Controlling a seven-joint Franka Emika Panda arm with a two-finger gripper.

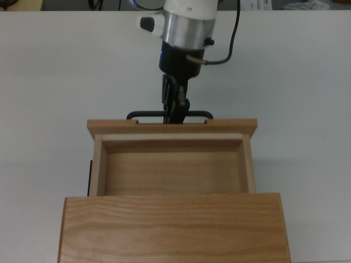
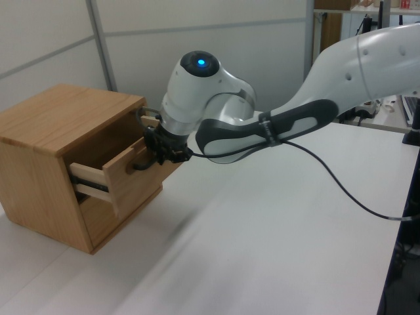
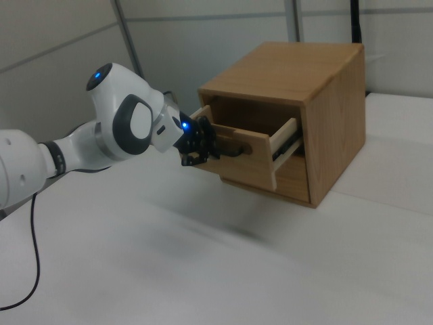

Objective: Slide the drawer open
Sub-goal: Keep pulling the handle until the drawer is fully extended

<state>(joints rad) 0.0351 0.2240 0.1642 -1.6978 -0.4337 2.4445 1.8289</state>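
Note:
The light wooden drawer [image 1: 173, 172] stands pulled well out of the cabinet, and its inside is empty. Its flat front panel [image 1: 173, 127] carries a thin black bar handle [image 1: 145, 115]. My gripper [image 1: 174, 113] is shut on the middle of that handle, reaching in from the top view's upper side. In the left view the drawer [image 2: 131, 187] sticks out toward the left view's right, with the gripper [image 2: 157, 149] at its front. The right view shows the drawer [image 3: 237, 169], its handle [image 3: 238, 150] and the gripper [image 3: 201, 145] on the right view's left side of the panel.
The grained wooden cabinet [image 1: 175, 227] sits on a white table [image 1: 49, 82]. A black cable [image 2: 341, 190] hangs from the arm down to the table. The table's edge runs along the left view's right side.

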